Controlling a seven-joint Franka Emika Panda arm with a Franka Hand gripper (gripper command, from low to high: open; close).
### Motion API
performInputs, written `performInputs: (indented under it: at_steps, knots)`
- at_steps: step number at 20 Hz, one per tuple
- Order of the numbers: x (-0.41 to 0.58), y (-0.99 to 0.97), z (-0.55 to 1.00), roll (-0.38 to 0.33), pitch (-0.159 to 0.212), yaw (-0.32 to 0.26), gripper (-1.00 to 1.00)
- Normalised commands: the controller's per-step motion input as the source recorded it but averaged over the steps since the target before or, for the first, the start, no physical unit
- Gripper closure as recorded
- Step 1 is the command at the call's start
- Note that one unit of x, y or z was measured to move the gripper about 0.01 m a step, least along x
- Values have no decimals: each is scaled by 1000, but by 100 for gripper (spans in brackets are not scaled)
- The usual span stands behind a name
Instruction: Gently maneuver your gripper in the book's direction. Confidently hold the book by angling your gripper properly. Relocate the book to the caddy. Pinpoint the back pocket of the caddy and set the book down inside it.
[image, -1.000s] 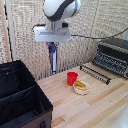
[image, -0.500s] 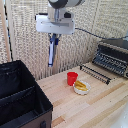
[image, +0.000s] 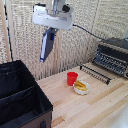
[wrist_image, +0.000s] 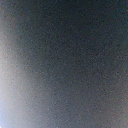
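Above the wooden tabletop (image: 100, 102), the book (image: 47, 44) is held high, pinched in the hand (image: 50, 31), well apart from the caddy (image: 22, 102) with 2 compartments.

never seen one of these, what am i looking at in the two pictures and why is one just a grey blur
The machine is a single robot arm. Its white boxy end is the gripper, which works like a hand. The sharper picture comes from a camera standing off the arm. In it the gripper hangs high above a wooden table and holds a thin dark blue book, which dangles below it, slightly tilted.

On the table sit a small red cup and, beside it, a small bowl with something yellow in it. A black fabric caddy, split by an inner divider, is at the exterior view's left. A dark toaster oven is at the right.

The blurry picture comes from a camera on the robot's wrist. Something dark fills it, too close to focus on, probably the held book.
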Motion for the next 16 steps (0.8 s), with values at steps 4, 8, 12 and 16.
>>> performInputs:
  at_steps: [4,8,12,16]
  knots:
    - [138,435,671,86,9,-159,100]
    - [7,267,609,100,1,-208,100]
    - [0,239,521,63,63,-179,100]
    - [0,293,463,12,138,-129,100]
